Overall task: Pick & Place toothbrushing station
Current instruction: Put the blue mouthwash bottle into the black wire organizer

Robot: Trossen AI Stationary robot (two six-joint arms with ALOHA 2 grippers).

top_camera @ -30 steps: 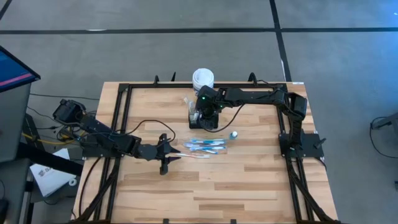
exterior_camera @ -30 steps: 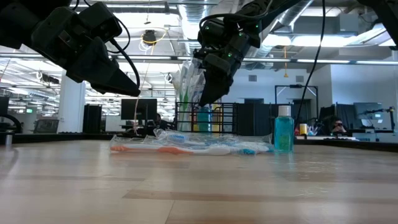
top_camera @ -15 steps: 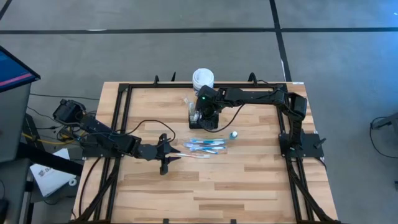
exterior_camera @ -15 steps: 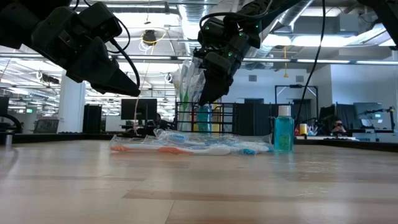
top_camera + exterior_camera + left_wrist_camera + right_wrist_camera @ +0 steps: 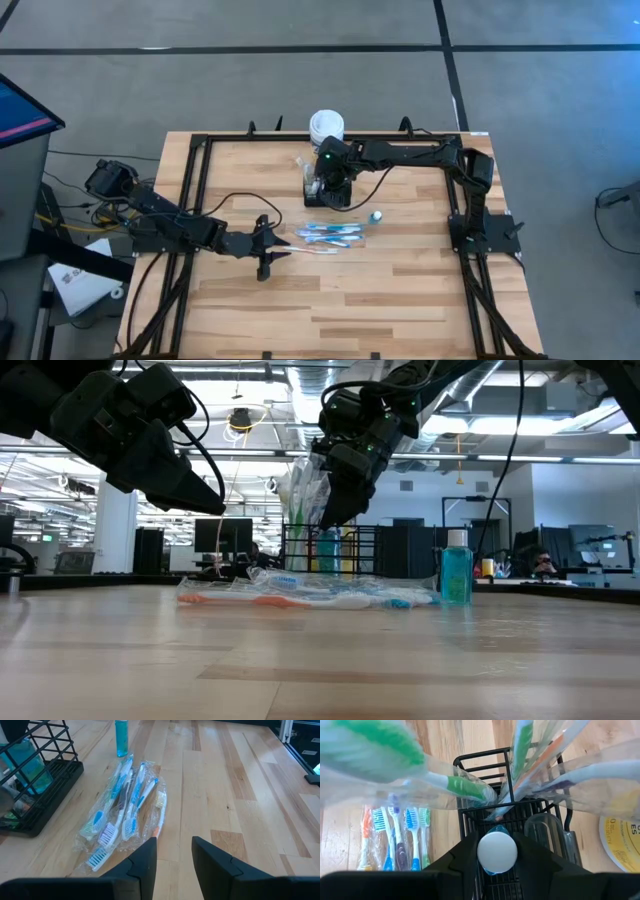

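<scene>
The toothbrushing station, a low black wire caddy (image 5: 481,759), stands at the table's far middle (image 5: 343,199) with wrapped toothbrushes (image 5: 470,787) upright in it. My right gripper (image 5: 497,857) reaches down into it, shut on a small blue bottle with a white cap (image 5: 497,851). Nearer the middle lies a pile of wrapped toothbrushes (image 5: 330,235), flat on the wood. My left gripper (image 5: 174,855) hovers open just left of that pile (image 5: 278,249), with nothing between its fingers. My right gripper pinches the small bottle between its two fingers at its top, beside the white cap (image 5: 485,851). The fingers come slanting down from above and from the table's right. The bottle is upright inside the caddy's walls (image 5: 27,765); I cannot tell whether its base rests on the caddy's floor.
A second small blue bottle (image 5: 375,216) stands on the wood right of the pile (image 5: 456,568). A yellow canister with a white lid (image 5: 326,125) sits just beyond the caddy at the far edge. The black frame rails (image 5: 195,200) run along the table's sides.
</scene>
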